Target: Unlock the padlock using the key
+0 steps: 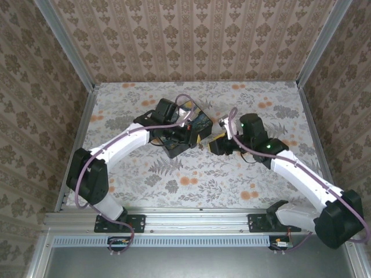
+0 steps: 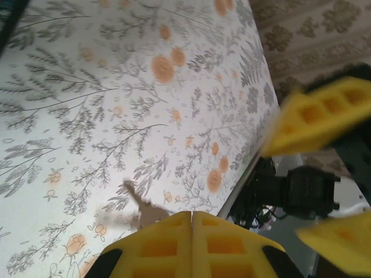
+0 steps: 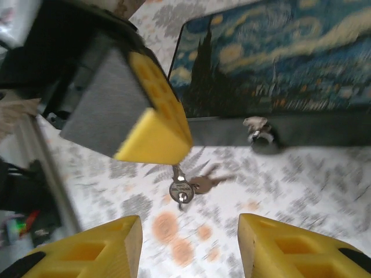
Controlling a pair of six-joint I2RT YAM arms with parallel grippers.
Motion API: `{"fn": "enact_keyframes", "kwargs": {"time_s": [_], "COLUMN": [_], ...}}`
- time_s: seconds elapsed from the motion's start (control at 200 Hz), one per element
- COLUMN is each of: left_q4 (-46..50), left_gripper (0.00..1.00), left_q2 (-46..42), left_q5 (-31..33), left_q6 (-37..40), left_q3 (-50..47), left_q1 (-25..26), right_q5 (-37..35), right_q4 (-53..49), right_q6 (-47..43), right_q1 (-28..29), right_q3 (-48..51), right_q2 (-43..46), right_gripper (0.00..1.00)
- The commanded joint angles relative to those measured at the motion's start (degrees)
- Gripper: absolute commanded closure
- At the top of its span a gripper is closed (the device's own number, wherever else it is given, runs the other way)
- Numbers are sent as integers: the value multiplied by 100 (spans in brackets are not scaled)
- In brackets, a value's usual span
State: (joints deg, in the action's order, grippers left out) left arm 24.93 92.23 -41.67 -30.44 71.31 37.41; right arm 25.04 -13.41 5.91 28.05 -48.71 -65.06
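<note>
My left gripper is shut on the key, whose brownish metal pokes out beside the yellow fingers. In the right wrist view the left gripper's yellow fingers hang the key above the table, with a second key linked to it. The padlock, tiny and metallic, sits at the front edge of the dark box printed with a blue-and-yellow painting. My right gripper is open, high over the table just in front of the keys, holding nothing. Seen from above, both grippers meet beside the box.
The floral tablecloth covers the table, with patterned walls on three sides. A metal rail runs along the near edge by the arm bases. The right gripper's yellow fingers show in the left wrist view.
</note>
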Motion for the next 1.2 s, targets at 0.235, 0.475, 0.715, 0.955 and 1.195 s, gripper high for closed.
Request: {"fn": "enact_keyframes", "kwargs": {"time_s": [0.235, 0.475, 0.715, 0.955, 1.195], "left_q4": [-178, -333, -564, -602, -620], "left_gripper": [100, 100, 100, 100, 100], "left_q2": [9, 74, 103, 98, 63], "left_q5": [323, 203, 119, 112, 82], "left_q6": [-1934, -2141, -2290, -2291, -2273], "left_q3": [103, 116, 56, 24, -36], "left_q1": [-50, -49, -53, -42, -41], "right_q5": [-2793, -3178, -3188, -3260, -3543], "right_q4": [2373, 2949, 2961, 3161, 3323], "right_q6": [-1639, -1866, -2017, -1947, -2004], "right_q1": [1365, 1409, 1413, 1422, 1411], "right_q3": [1193, 1364, 1254, 1241, 1119], "right_q2": [63, -201, -471, -569, -682], "right_gripper": [56, 58, 63, 65, 82]}}
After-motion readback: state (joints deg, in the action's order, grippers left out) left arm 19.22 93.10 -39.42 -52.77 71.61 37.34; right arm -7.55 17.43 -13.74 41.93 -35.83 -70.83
